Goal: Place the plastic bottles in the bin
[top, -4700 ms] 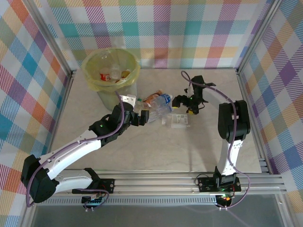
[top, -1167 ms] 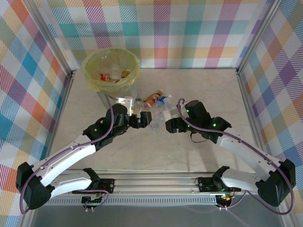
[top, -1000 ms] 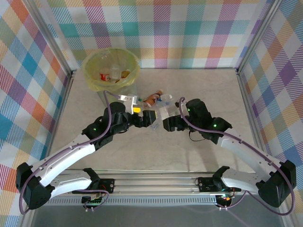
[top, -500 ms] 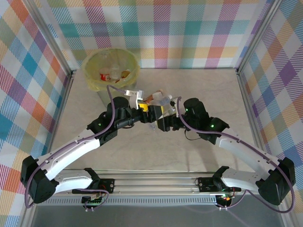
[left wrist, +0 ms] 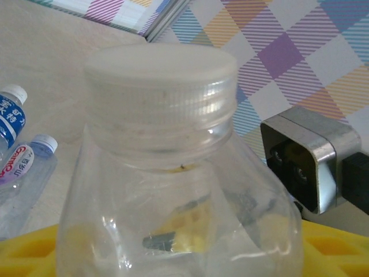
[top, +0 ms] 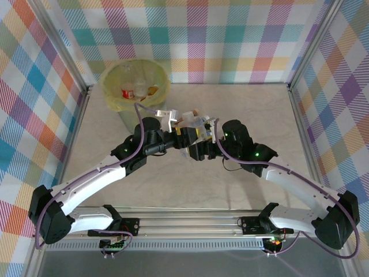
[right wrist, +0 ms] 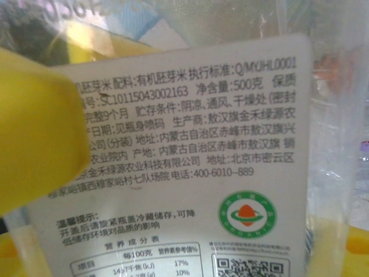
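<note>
My left claw (top: 185,138) and right claw (top: 199,145) meet mid-tabletop, crowding each other around one clear bottle (left wrist: 167,190). The right is clamped on its white label (right wrist: 190,144). The left straddles it below the cap; I cannot tell if it grips. Loose bottles (top: 193,118) lie just beyond. The tabletop (top: 271,115) is open rightward, and plaid walls (top: 230,40) fence it. The bin (top: 108,95), far left, holds several crushed bottles (top: 138,89).

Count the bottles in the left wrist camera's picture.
3: a white-capped bottle close up in the centre, a blue-labelled bottle lying at the left edge, and a red-labelled bottle just below it. Others may be hidden behind the near one.
</note>
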`<state>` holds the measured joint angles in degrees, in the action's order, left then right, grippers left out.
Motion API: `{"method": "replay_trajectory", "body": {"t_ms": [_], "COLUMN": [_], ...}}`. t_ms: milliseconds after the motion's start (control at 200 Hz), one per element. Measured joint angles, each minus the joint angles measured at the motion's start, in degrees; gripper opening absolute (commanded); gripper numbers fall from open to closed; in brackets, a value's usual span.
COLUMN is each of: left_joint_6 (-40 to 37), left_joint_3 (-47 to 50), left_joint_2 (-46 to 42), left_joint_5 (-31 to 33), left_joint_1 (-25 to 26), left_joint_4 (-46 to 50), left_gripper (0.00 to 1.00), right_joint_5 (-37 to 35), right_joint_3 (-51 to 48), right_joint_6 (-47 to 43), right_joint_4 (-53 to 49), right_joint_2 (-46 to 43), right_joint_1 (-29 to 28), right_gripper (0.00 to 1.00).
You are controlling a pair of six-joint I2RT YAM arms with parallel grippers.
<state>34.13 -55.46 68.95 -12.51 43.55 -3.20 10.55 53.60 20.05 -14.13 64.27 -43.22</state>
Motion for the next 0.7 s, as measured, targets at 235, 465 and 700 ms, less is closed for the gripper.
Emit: {"method": "replay_trajectory", "body": {"t_ms": [235,465,700], "left_joint_6": [-0.44,-3.52,-11.02], "left_joint_3": [0.02,-2.05,-11.32], "left_joint_2": [-0.13,-1.11,-1.90], "left_joint_5": [0.79,3.45,8.81], "left_joint_1": [-0.28,-2.29,-7.45], "left_joint_4": [0.20,3.63,10.99], "left_gripper": [0.55,0.53,0.54], "right_joint_5": [-1.03,-1.92,-3.61], "right_joint_3": [0.74,3.56,5.42], "right_joint_6": [-0.15,-0.20,0.04], "right_joint_4": [-0.55,-3.56,-7.56], "right_joint_2": [0.55,-0.63,-7.50], "right_joint_1": [-0.28,-0.26,-0.28], "right_gripper": [1.00,1.00,1.00]}}
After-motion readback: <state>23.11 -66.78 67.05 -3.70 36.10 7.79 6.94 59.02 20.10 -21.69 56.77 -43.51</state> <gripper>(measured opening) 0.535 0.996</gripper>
